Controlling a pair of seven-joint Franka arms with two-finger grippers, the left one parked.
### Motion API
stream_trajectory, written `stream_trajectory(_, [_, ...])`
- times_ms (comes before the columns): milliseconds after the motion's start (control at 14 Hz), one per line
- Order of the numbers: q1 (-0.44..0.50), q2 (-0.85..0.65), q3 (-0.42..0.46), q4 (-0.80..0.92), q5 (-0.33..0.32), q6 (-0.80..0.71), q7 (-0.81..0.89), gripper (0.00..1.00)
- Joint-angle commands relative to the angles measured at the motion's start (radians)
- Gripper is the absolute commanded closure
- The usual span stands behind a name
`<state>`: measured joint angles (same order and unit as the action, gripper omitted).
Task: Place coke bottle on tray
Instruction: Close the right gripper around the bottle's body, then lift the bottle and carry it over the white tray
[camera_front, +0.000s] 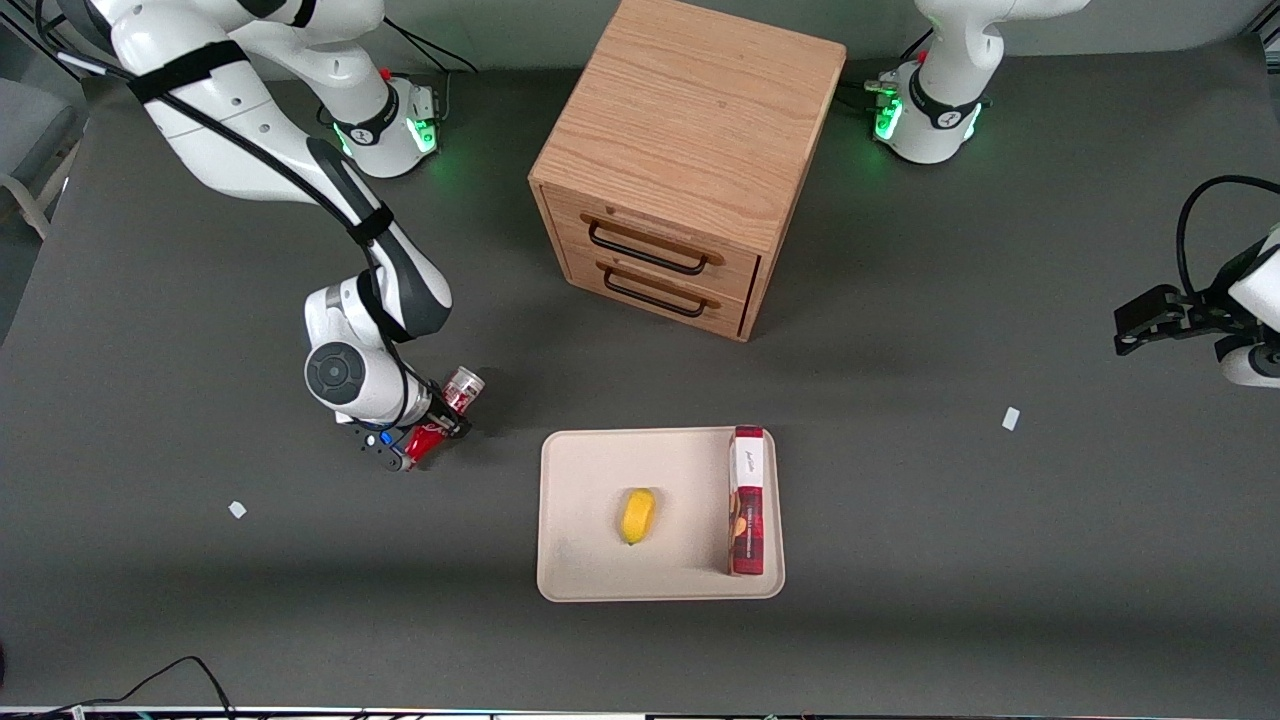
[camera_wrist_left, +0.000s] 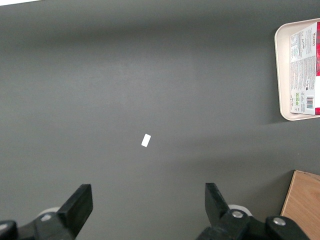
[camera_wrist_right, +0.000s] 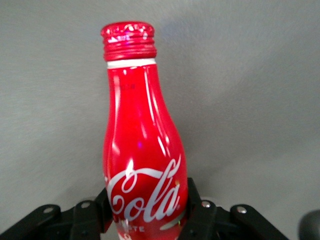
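Oak-coloured wooden drawer cabinet (camera_front: 690, 160) stands on dark bench (camera_front: 200, 600), farthest from front camera. Nearer camera we find cream tray (camera_front: 590, 570), holding yellow lemon-like fruit (camera_front: 638, 515) and flat red-and-white box (camera_front: 748, 500); bare floor remains for bottle. Toward working arm's end, end effector (camera_front: 432, 425) clamps coke bottle (camera_wrist_right: 142, 155) by lower body, tilted, ready, we judge, for carrying trayward.

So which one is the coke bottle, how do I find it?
Start at the big wooden drawer cabinet, then look toward the working arm's end of the table, nearer the front camera. There the black two-finger gripper is shut on a small shiny red bottle. Only it has curly white writing and a red cap.
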<state>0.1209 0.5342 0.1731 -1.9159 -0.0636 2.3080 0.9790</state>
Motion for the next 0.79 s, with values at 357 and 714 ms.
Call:
stream_trajectory(357, [0.011, -0.085, 0.069, 0.540, -0.005, -0.482, -0.302, 1.00])
stream_trajectory(714, [0.039, 0.258, 0.224, 0.888, -0.005, -0.436, -0.359, 1.00])
